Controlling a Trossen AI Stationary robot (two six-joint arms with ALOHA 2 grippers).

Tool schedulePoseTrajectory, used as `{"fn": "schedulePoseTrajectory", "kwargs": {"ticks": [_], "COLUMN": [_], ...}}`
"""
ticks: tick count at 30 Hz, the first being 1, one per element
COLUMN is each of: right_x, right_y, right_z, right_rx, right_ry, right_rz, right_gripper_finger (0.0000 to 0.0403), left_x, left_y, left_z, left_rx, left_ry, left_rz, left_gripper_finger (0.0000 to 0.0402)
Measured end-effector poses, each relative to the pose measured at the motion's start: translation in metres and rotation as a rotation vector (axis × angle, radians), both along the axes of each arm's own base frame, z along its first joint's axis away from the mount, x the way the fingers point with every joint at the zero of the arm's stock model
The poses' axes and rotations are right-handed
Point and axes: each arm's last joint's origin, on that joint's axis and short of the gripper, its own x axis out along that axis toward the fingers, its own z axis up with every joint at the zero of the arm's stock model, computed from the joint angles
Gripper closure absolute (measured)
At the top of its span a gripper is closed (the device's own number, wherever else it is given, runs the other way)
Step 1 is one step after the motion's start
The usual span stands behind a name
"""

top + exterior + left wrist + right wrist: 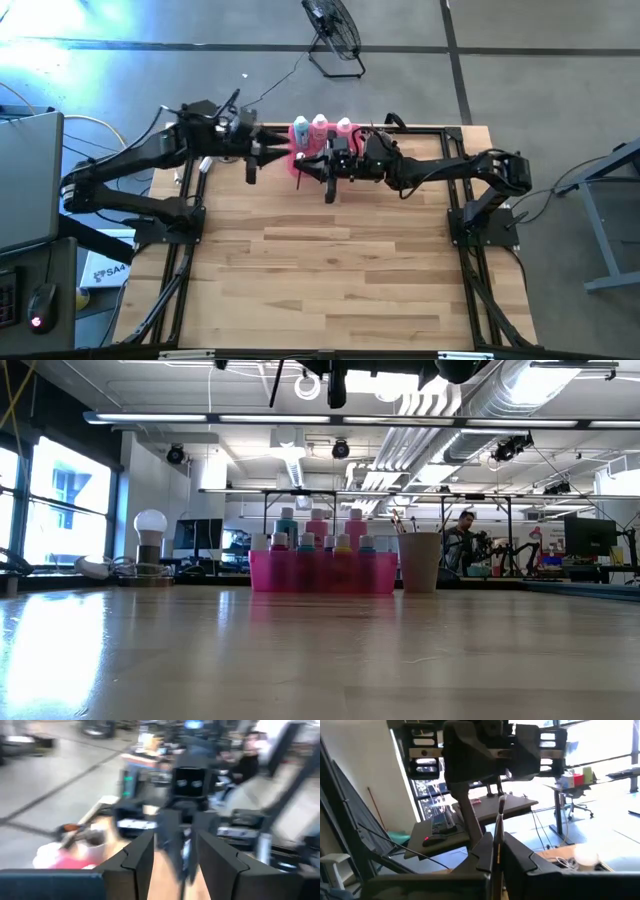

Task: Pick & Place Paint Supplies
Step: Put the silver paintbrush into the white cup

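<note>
Paintbrush pinched upright in closed right gripper — left gripper half-open, empty, facing.

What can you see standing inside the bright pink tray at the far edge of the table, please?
Inside the pink tray stand three taller bottles, white-capped, behind a row of tiny bottles. The tray's wall hides their lower parts and whatever lies on its floor.

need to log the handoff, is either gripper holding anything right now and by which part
The right gripper is shut on a thin paintbrush, pinched near its upper end, the rest hanging down. The left gripper stands open facing it, holding nothing.
</note>
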Motion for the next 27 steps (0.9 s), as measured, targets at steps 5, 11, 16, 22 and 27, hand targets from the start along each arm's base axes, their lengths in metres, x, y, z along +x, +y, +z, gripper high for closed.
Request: {"fn": "schedulePoseTrajectory", "kwargs": {"ticks": [5, 11, 16, 22, 27], "right_x": [-0.016, -0.067, -0.123, -0.194, -0.227], "right_y": [-0.013, -0.013, 0.004, 0.033, 0.047], "right_z": [0.014, 0.051, 0.082, 0.081, 0.046], "right_rx": [-0.005, -0.099, -0.136, -0.036, 0.091], "right_ry": [0.03, 0.143, 0.191, 0.218, 0.213], "right_rz": [-0.074, -0.278, -0.374, -0.482, -0.584], "right_gripper_finger": [0.0393, 0.0393, 0.0393, 0.0393, 0.0393], "left_x": [-0.04, -0.079, -0.088, -0.087, -0.088], "left_y": [-0.006, -0.017, -0.021, -0.02, -0.02], "left_z": [0.004, 0.005, -0.018, -0.064, -0.09], "left_rx": [0.062, 0.066, 0.067, 0.036, -0.005], "left_ry": [0.072, 0.068, 0.006, -0.063, -0.102], "left_rz": [0.226, 0.286, 0.283, 0.285, 0.299], "left_gripper_finger": [0.0258, 0.0258, 0.0258, 0.0258, 0.0258]}}
